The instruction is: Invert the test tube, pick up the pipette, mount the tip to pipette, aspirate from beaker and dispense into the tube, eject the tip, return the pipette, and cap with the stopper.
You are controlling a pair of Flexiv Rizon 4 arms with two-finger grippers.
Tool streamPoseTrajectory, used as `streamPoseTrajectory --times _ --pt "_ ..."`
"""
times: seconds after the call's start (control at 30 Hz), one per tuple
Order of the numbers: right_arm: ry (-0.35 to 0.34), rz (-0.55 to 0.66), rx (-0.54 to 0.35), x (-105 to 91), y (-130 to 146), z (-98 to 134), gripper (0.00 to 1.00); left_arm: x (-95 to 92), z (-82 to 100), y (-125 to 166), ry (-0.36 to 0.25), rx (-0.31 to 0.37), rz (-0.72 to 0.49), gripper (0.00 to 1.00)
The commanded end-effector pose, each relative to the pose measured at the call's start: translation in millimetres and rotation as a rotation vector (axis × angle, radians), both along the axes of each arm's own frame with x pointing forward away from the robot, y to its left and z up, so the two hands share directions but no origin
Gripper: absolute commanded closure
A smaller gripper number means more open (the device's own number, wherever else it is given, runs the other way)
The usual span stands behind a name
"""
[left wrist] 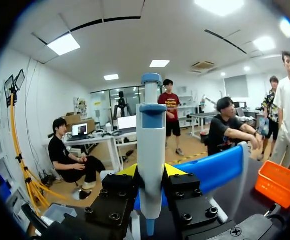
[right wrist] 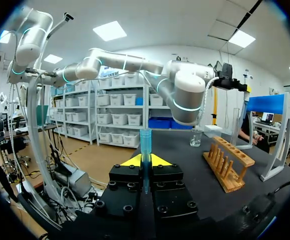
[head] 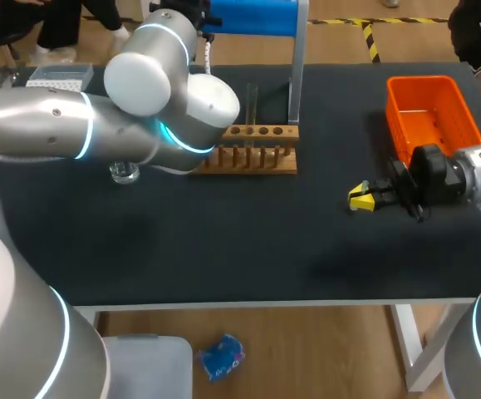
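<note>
My left gripper [left wrist: 151, 172] is shut on the white and blue pipette [left wrist: 151, 135], which stands upright between its yellow fingers, close to the blue pipette stand [left wrist: 220, 167]. In the head view the top edge cuts off that gripper's fingers. A thin test tube [head: 252, 104] stands in the wooden tube rack. My right gripper [head: 359, 198] hovers over the table's right part, shut on a pale blue pipette tip [right wrist: 145, 142] that points down between its fingers. The glass beaker [head: 124, 173] sits left of the rack.
An orange bin [head: 431, 108] stands at the back right, just behind my right arm. The blue stand [head: 252, 17] with its grey post rises behind the rack. A white box [head: 60, 78] sits at the back left. Dark table [head: 223, 241] stretches between rack and front edge.
</note>
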State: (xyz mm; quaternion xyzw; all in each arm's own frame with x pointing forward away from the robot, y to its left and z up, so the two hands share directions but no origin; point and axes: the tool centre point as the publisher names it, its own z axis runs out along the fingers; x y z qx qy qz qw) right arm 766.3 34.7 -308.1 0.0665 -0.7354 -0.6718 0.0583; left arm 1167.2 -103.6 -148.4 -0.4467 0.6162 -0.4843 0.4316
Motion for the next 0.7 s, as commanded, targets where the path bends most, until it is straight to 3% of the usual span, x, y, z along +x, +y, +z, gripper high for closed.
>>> streamPoseTrajectory --times 0.03,0.27,0.47,0.7 --pt "-0.001 0.001 0.0 0.0 0 0 1.0 -27.4 16.0 15 0.033 -0.009 -0.105 1.0" --pt "-0.001 0.001 0.0 0.0 0 0 1.0 -72.1 35.6 11 0.055 -0.116 -0.286 1.0" --pt "-0.001 0.001 0.0 0.0 0 0 1.0 -110.7 43.7 1 0.119 -0.102 -0.45 1.0" --pt "-0.001 0.001 0.0 0.0 0 0 1.0 -157.4 49.7 -13 0.121 -0.14 -0.683 1.0"
